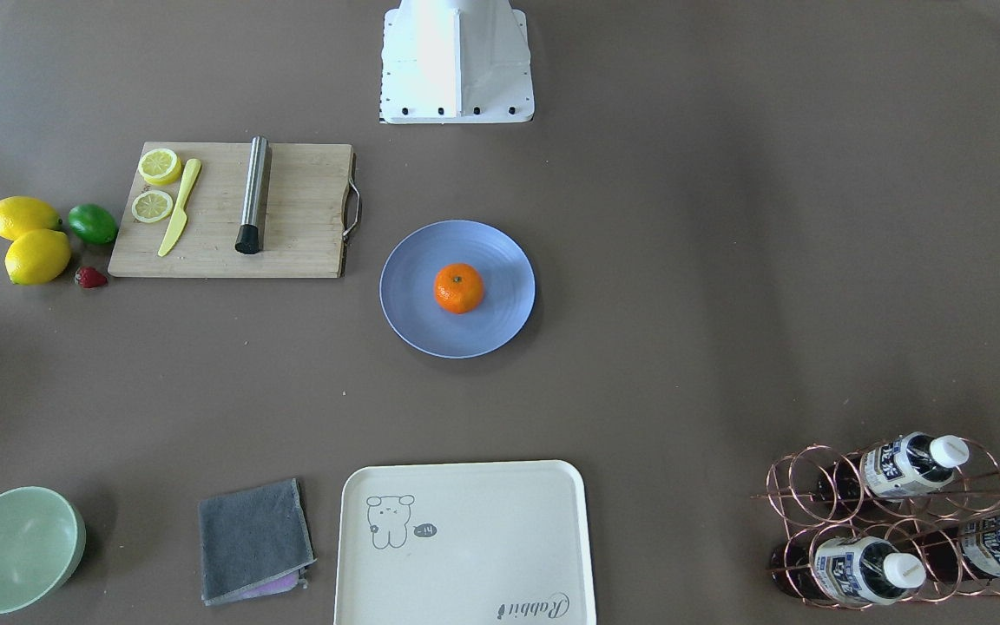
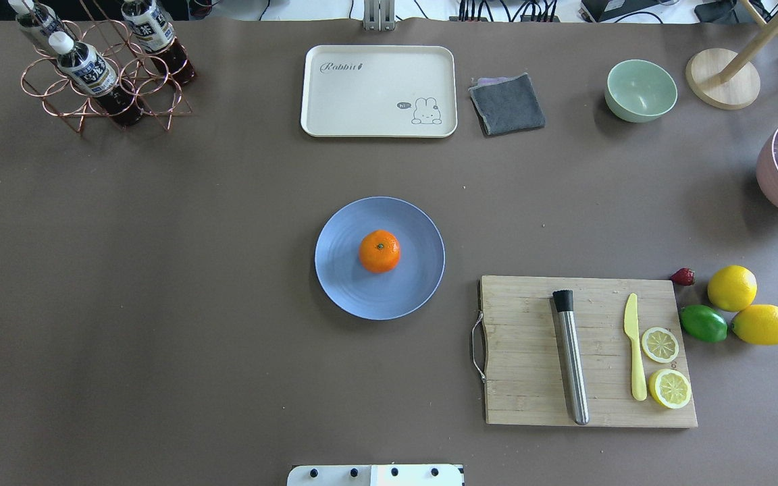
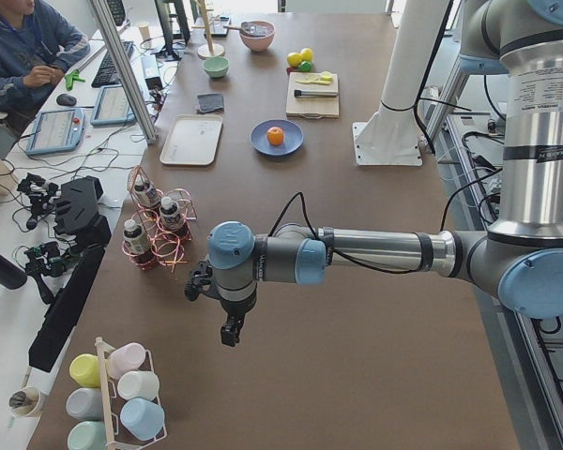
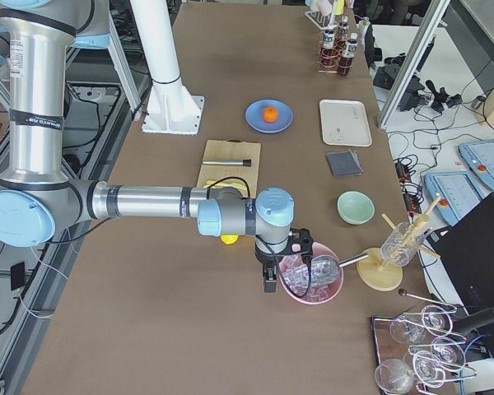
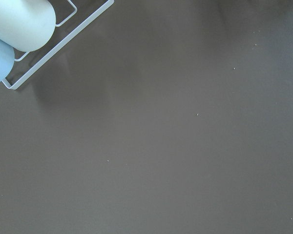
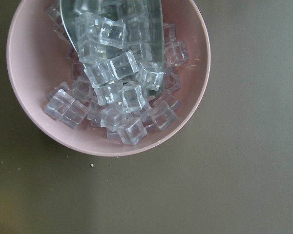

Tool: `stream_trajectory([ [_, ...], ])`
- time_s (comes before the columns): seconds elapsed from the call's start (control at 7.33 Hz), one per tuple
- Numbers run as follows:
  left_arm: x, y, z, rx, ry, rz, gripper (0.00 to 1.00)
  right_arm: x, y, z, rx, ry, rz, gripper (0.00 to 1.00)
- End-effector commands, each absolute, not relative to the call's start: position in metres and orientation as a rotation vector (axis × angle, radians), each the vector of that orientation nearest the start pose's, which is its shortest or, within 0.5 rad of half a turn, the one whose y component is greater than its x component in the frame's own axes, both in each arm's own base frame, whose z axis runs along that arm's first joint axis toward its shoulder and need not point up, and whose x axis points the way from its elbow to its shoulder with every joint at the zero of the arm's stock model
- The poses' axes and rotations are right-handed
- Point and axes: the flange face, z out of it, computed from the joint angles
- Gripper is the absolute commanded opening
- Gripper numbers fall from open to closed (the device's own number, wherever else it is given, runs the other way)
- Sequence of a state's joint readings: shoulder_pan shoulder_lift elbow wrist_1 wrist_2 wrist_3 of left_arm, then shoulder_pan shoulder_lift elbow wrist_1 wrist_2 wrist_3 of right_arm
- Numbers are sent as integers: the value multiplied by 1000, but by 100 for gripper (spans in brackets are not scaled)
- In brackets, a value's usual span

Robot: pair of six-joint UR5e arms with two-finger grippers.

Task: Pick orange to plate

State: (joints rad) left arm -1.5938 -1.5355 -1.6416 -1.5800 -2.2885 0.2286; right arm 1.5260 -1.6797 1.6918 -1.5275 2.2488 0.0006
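The small orange (image 2: 379, 251) rests at the middle of the periwinkle-blue plate (image 2: 416, 277), at the table's centre; the front view shows the same orange (image 1: 458, 287) on the plate (image 1: 409, 291). Neither arm is near it. In the left side view, my left gripper (image 3: 230, 330) hangs over bare table at the near end, far from the plate (image 3: 260, 143). In the right side view, my right gripper (image 4: 269, 284) hovers beside a pink bowl at the opposite end. I cannot tell whether either gripper is open or shut. No fingers show in the wrist views.
A wooden cutting board (image 2: 531, 364) carries a steel muddler, a yellow knife and lemon slices, with lemons (image 2: 731, 288), a lime and a strawberry beside it. A cream tray (image 2: 379, 91), grey cloth, green bowl (image 2: 640, 90) and bottle rack (image 2: 102, 67) line the far edge. A pink bowl of ice cubes (image 6: 107, 78) sits under my right wrist.
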Motion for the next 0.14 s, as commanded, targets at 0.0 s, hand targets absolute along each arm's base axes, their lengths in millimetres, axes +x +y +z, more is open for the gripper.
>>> stream_trajectory([
  [0.0,-79,-478,644,132,707,213,98,49,-453,652,39,-679,-66,100],
])
